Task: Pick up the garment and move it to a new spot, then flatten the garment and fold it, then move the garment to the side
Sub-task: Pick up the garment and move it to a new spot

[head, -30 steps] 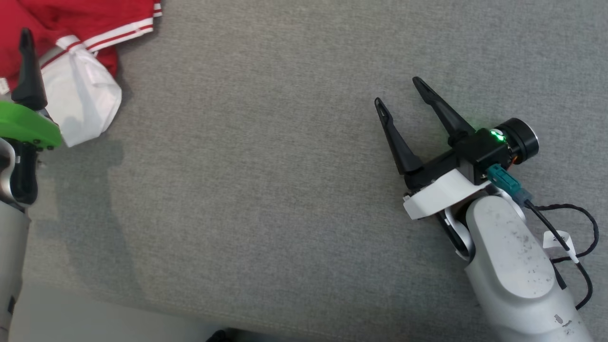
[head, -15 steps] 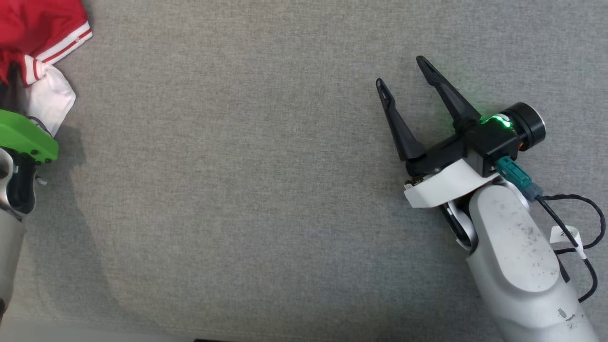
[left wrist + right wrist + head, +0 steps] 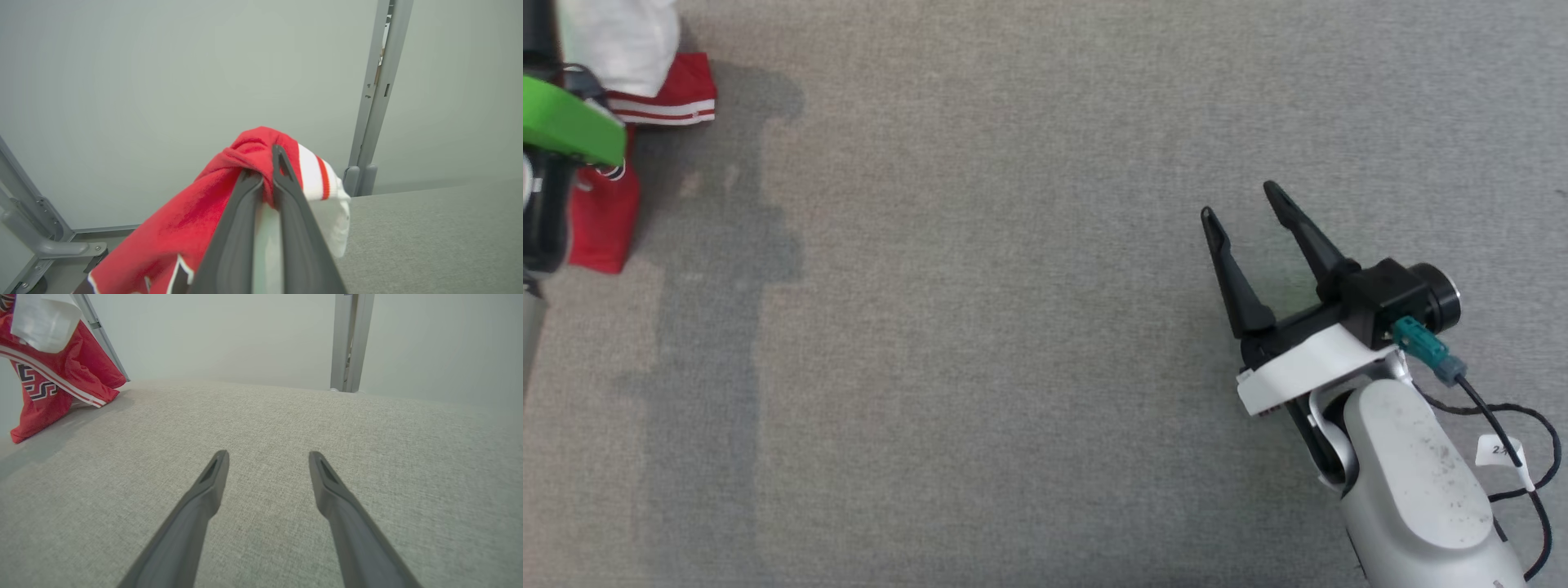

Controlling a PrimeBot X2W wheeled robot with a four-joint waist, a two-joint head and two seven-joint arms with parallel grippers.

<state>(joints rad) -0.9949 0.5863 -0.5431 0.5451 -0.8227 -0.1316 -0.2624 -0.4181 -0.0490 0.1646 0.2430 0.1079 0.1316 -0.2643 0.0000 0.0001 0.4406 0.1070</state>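
Table [image 3: 980,343]: grey woven cloth surface, running across the whole head view and under both arms. Behind it in the wrist views I see a pale wall [image 3: 163,81] with a grey metal post [image 3: 347,343] standing at the table's far edge.

Garment [image 3: 184,220]: red, with white panels, red-and-white striped trim and a dark printed pattern. It is bunched and hangs at the far left side of the table. A white fold shows at the top left corner of the head view, with red cloth [image 3: 600,220] trailing below it and a long shadow on the table beside it. From the right wrist view the garment [image 3: 81,371] drapes down beside the table's left edge. I cannot tell whether its lowest corner touches the surface.

Left gripper [image 3: 263,163]: fingers pressed together on a gathered red fold near the striped trim, and the cloth spills over both fingers. A green cover [image 3: 564,122] on its wrist shows at the left edge of the head view.

Right gripper [image 3: 1241,204]: lower right of the head view, well apart from the garment. Its fingers are spread wide with nothing between them, and bare table [image 3: 261,416] shows through the gap.

Small items: a teal connector [image 3: 1421,347] sits on the right wrist — a black cable [image 3: 1511,408] loops from it, carrying a white tag [image 3: 1499,449].
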